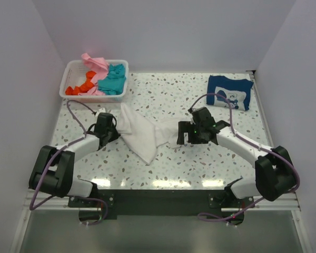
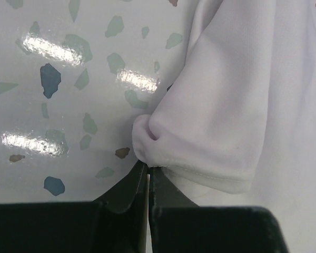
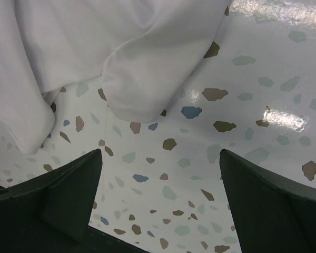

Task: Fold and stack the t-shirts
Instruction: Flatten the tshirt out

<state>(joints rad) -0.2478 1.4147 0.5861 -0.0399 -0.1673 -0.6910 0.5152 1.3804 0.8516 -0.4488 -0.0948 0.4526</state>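
Five shirts, by colour: one white shirt [image 1: 142, 133] mid-tabletop [image 1: 174, 95], one navy shirt [image 1: 229, 92] at the far right, and three in the basket [image 1: 65, 87] at the far left: one pink shirt [image 1: 95, 62], one teal shirt [image 1: 115, 80], one orange shirt [image 1: 79, 88]. The orange shows as two patches; whether that is one shirt or two I cannot tell. One basket. One tabletop. Two arms, left arm [image 1: 68, 153] and right arm [image 1: 247, 145], each with one hand: left hand [image 2: 147, 171], right hand [image 3: 159, 154], two hands in all.
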